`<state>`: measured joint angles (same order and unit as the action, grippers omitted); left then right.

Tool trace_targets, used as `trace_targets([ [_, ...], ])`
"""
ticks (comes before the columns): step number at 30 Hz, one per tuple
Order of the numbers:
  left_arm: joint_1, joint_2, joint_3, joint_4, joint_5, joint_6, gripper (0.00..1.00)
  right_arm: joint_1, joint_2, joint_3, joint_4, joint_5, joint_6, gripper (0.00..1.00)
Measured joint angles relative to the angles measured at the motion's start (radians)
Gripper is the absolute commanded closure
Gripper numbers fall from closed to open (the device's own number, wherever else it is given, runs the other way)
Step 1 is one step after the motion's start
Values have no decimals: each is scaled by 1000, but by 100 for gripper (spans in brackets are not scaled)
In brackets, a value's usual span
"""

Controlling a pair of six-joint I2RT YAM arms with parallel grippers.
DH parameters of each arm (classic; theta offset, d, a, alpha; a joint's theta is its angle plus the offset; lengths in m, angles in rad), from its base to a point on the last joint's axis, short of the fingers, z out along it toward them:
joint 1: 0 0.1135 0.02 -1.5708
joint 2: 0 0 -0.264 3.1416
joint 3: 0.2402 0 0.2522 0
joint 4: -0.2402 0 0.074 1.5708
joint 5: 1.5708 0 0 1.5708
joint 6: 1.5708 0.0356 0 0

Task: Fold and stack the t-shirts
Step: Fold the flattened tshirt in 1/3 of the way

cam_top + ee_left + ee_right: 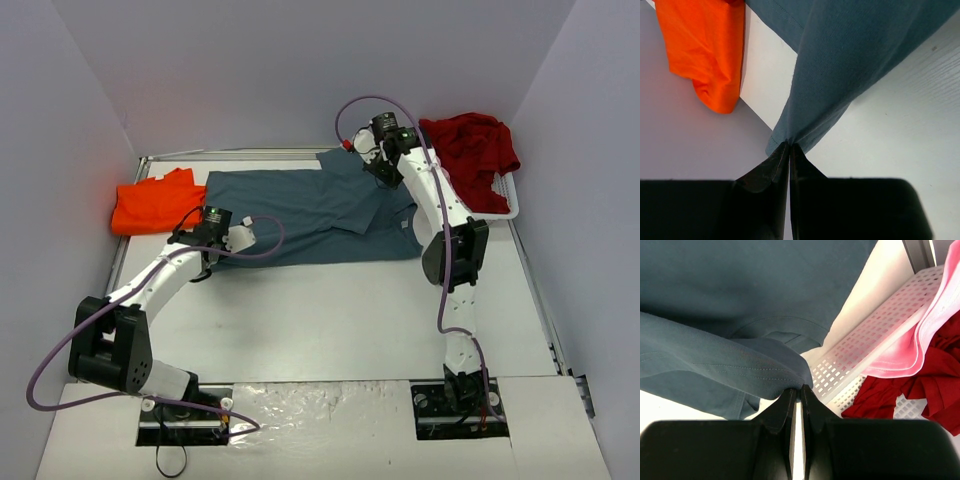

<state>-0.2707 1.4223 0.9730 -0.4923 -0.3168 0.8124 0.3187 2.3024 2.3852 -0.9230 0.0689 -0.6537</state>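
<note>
A slate blue-grey t-shirt (310,215) lies spread across the far half of the table. My left gripper (208,258) is shut on its near left corner (790,136), which hangs from the fingertips. My right gripper (385,172) is shut on the shirt's far right edge (765,372), lifted a little over the cloth. A bright orange t-shirt (150,204) lies bunched at the far left, next to the blue-grey one (705,50). A dark red t-shirt (472,150) and a pale pink one (927,335) sit in the basket at the far right.
The white perforated plastic basket (507,205) stands at the table's far right corner, close to my right gripper (865,345). Purple-grey walls close in the table on the left, back and right. Metal rails run along the table's side edges.
</note>
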Motion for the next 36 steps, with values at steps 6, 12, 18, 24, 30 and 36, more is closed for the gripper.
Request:
trace_targets([
  [6,-4,4,0,1,-5,11,98,-11,0,-5,2,3,0,100],
  [12,-5,43,8,5,-13,18,97,-11,0,-5,11,6,0,100],
  [18,-8,90,20,32,-26,24,98,-11,0,-5,18,6,0,100],
  [24,-10,132,20,63,-33,26,98,-11,7,3,24,6,-1,100],
  [30,-10,156,21,90,-42,33,98,-10,40,19,33,6,-1,100],
  [36,-10,169,20,107,-48,39,98,5,73,20,33,12,-1,100],
])
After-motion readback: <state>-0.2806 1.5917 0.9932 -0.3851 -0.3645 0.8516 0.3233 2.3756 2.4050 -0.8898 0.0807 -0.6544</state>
